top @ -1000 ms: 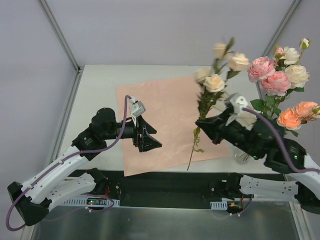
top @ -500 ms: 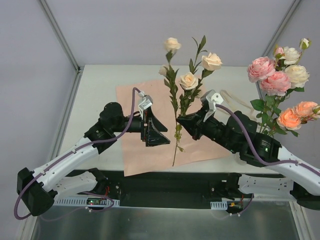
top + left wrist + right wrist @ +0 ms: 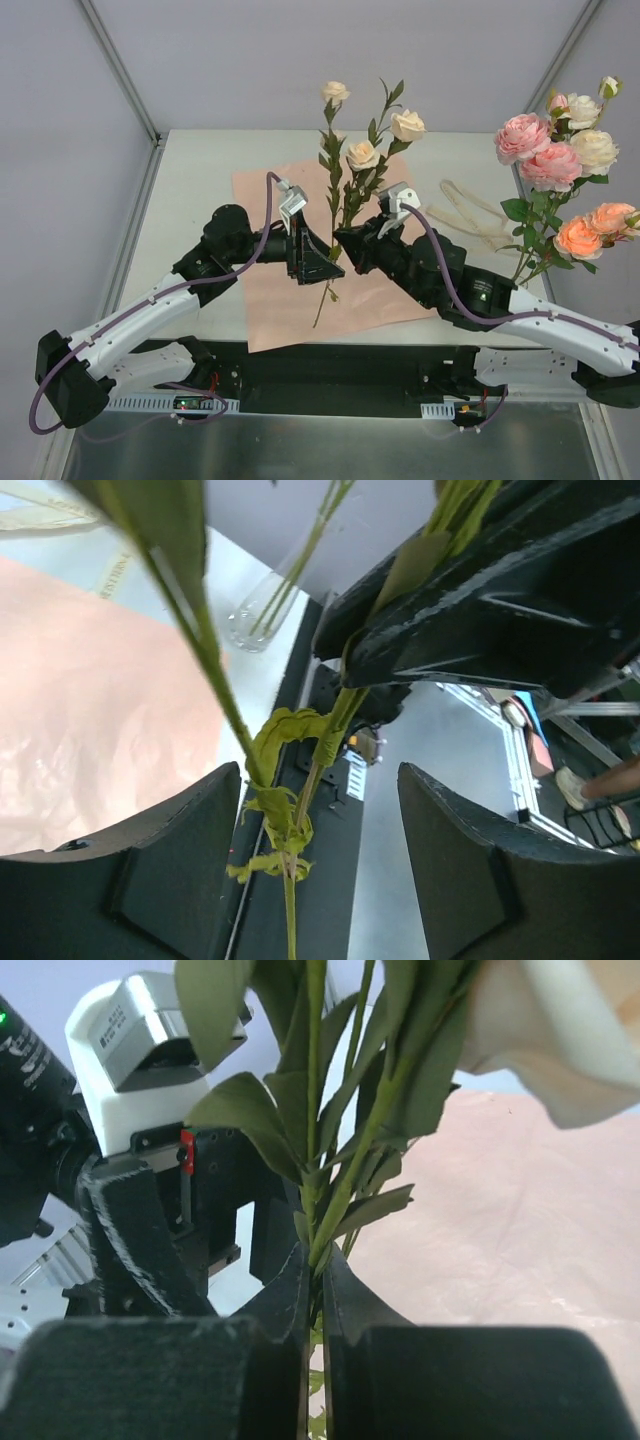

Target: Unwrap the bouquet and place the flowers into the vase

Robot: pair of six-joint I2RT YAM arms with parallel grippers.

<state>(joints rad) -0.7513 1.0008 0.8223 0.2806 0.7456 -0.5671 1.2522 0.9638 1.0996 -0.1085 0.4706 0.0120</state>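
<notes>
flowers [image 3: 347, 185] now nearer left tool [image 3: 333, 266]

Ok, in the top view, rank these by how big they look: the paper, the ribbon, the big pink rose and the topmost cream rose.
1. paper
2. ribbon
3. big pink rose
4. topmost cream rose
Both roses stand higher, nearer the camera, so they may look bigger than they are.
</notes>
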